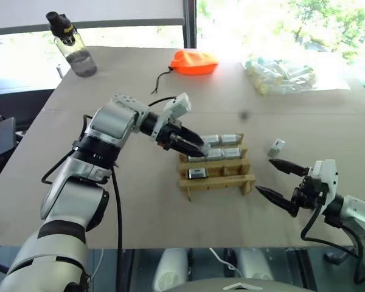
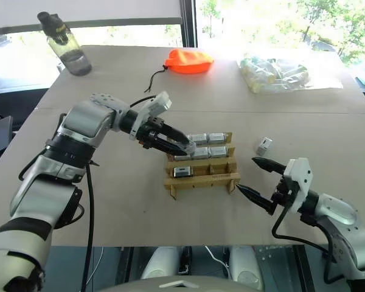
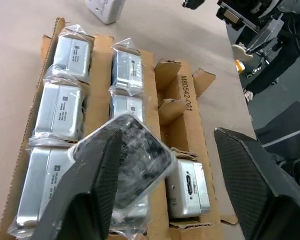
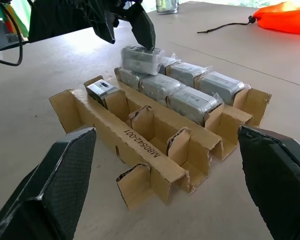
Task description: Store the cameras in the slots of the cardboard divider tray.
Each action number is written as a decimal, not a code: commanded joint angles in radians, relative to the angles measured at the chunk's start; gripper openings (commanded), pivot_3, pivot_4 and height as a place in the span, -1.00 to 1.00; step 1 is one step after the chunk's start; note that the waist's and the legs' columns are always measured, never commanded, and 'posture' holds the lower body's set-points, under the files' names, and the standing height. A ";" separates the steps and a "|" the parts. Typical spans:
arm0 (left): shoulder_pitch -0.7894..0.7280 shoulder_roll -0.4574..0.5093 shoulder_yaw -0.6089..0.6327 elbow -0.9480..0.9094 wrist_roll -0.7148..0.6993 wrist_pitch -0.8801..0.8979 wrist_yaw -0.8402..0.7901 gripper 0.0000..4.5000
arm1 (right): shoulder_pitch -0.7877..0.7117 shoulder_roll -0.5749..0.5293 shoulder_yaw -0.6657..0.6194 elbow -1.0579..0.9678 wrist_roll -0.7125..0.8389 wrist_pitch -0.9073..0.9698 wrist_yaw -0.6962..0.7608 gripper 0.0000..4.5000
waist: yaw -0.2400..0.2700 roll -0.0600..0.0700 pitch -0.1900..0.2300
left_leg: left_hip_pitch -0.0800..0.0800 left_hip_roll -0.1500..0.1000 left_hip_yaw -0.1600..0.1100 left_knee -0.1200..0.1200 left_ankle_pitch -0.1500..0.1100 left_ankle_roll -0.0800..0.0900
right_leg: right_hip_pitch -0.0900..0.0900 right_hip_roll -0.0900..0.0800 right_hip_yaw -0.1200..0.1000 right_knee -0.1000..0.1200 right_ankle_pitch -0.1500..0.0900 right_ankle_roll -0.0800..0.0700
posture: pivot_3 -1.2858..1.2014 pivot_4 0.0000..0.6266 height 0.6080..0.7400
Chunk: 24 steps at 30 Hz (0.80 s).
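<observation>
Nearest the head camera, the right hand [image 1: 278, 178] hovers low over the bare tan surface [image 1: 140, 207], its two black fingers spread wide and empty, pointing toward the cardboard divider tray [image 1: 218, 180] just beside it. Daylight floods through windows along the far edge of the surface, with green foliage outside.

Across the tray from the right hand, the left hand [image 1: 191, 146] reaches down over the tray's far-left corner. Its fingers stand partly apart, and a plastic-wrapped camera [image 3: 135, 155] rests against one finger, tilted on top of the cameras already in the tray; whether it is gripped or merely touched cannot be told.

Around that hand, wrapped cameras [image 4: 190, 92] fill the far and middle rows. An unwrapped camera [image 1: 197, 173] stands in the near row's left slot, and the two slots toward the right hand are open. One loose camera [image 1: 276, 146] lies on the surface just beyond the right hand, apart from the tray.

Farther off sit an orange pouch [image 1: 194, 61], a pile of clear-wrapped packets [image 1: 281, 75] and a water bottle [image 1: 73, 45].

The left wrist view shows a port on the unwrapped camera's end; the right wrist view shows printed lettering on the tray's near wall.
</observation>
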 commanded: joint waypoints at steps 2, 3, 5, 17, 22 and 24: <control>-0.014 0.001 0.019 0.012 0.005 -0.013 -0.013 0.26 | 0.005 0.008 -0.054 -0.021 -0.010 -0.005 0.011 1.00 | 0.000 0.000 0.000 | 0.000 0.000 0.000 0.000 0.000 0.000 | 0.000 0.000 0.000 0.000 0.000 0.000 | 0.03 -0.52 0.78; -0.016 0.002 0.027 0.009 -0.005 -0.004 -0.017 0.26 | 0.001 0.009 -0.056 -0.024 -0.008 0.002 0.008 1.00 | 0.000 0.000 0.000 | 0.000 0.000 0.000 0.000 0.000 0.000 | 0.000 0.000 0.000 0.000 0.000 0.000 | 0.03 -0.52 0.78; -0.017 0.007 0.046 0.001 -0.022 0.008 -0.022 0.26 | -0.005 0.012 -0.056 -0.033 -0.007 0.014 0.006 1.00 | 0.000 0.000 0.000 | 0.000 0.000 0.000 0.000 0.000 0.000 | 0.000 0.000 0.000 0.000 0.000 0.000 | 0.03 -0.52 0.78; 0.300 0.230 0.372 -0.384 -0.239 0.219 0.088 0.26 | -0.359 0.170 0.134 -0.034 -0.030 0.299 -0.183 1.00 | -0.018 -0.001 -0.001 | -0.001 0.002 -0.001 0.000 0.000 0.000 | -0.002 0.000 0.002 0.002 0.000 0.000 | 0.03 -0.52 0.78; 0.539 0.304 0.600 -0.616 -0.362 0.364 0.230 0.26 | -0.537 0.328 0.187 0.053 0.027 0.501 -0.283 1.00 | -0.026 -0.002 -0.001 | 0.000 0.002 0.001 -0.001 0.000 -0.001 | -0.004 -0.003 0.004 0.004 0.000 -0.001 | 0.03 -0.52 0.78; 0.619 0.309 0.680 -0.693 -0.413 0.414 0.282 0.26 | -0.575 0.357 0.205 0.083 0.018 0.537 -0.291 1.00 | -0.013 -0.003 -0.002 | -0.002 0.001 -0.001 -0.001 0.000 -0.001 | -0.004 -0.005 0.002 0.003 0.000 -0.001 | 0.03 -0.52 0.78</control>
